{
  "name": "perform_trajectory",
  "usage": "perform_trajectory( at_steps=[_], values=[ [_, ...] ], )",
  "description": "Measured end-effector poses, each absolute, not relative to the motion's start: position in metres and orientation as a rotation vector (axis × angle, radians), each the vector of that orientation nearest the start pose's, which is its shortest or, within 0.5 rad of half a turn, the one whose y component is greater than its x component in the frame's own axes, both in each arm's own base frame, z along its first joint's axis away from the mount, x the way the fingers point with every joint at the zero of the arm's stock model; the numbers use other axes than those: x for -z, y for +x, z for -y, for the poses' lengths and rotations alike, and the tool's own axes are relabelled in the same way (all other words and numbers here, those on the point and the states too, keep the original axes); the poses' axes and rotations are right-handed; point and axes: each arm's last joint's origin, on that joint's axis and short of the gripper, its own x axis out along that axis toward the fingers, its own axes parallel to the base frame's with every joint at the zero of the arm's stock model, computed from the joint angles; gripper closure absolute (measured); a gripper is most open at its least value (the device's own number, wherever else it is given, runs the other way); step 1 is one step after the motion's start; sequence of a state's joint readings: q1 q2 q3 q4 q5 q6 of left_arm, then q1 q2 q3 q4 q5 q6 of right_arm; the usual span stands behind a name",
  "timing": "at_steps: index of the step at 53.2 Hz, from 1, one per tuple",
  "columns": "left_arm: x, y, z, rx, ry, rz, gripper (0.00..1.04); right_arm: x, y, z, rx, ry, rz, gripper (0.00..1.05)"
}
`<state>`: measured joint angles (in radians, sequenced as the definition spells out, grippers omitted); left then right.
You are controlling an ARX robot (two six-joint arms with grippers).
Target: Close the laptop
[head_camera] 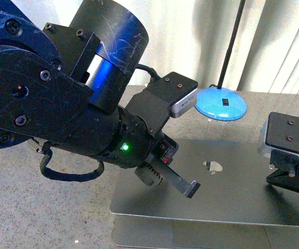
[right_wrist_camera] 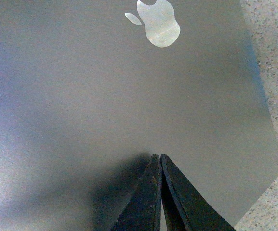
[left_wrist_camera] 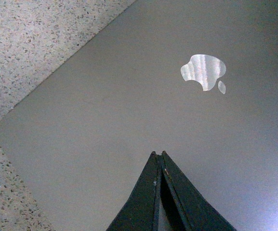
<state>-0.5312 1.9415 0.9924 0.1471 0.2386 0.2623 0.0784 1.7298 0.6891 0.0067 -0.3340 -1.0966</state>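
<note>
Left arm [head_camera: 61,104] fills the front view from 9 o'clock, left gripper [head_camera: 190,188] over the laptop [head_camera: 232,199] lid, jaws clenched on nothing. Laptop sits on the bench [head_camera: 30,212] at 5 o'clock, lid only partway down over its base, logo [head_camera: 213,166] up. Right gripper [right_wrist_camera: 156,158] at 3 o'clock, jaws clenched too, tips at the lid near its edge; contact unclear. Blue lamp base [head_camera: 222,104] behind laptop at 1 o'clock.
</note>
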Motion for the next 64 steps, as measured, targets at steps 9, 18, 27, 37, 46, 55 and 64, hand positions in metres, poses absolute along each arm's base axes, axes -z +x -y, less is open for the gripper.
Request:
perform_trajectory(
  at_steps=[9,18,27,37,46,55,64],
  values=[
    [-0.104,0.317,0.191,0.838,0.34,-0.731,1.01,-0.091,0.286,-0.036,-0.896,-0.855,-0.722,1.02],
    [-0.089,0.314,0.185,0.839,0.318,-0.754,1.01,-0.08,0.287,-0.04,-0.904,-0.86,-0.742,1.02],
    [-0.068,0.311,0.176,0.835,0.293,-0.791,1.01,-0.069,0.287,-0.044,-0.917,-0.854,-0.774,1.02],
    [-0.057,0.311,0.169,0.844,0.247,-0.791,1.01,-0.066,0.289,-0.047,-0.914,-0.853,-0.771,1.02],
    [-0.055,0.313,0.163,0.835,0.217,-0.785,1.01,-0.067,0.29,-0.05,-0.906,-0.835,-0.765,1.02],
    [-0.068,0.316,0.145,0.74,0.127,-0.741,1.01,-0.087,0.3,-0.056,-0.803,-0.761,-0.658,1.02],
    [-0.097,0.327,0.13,0.653,0.043,-0.624,0.94,-0.145,0.319,-0.053,-0.513,-0.634,-0.461,0.9]
  ],
)
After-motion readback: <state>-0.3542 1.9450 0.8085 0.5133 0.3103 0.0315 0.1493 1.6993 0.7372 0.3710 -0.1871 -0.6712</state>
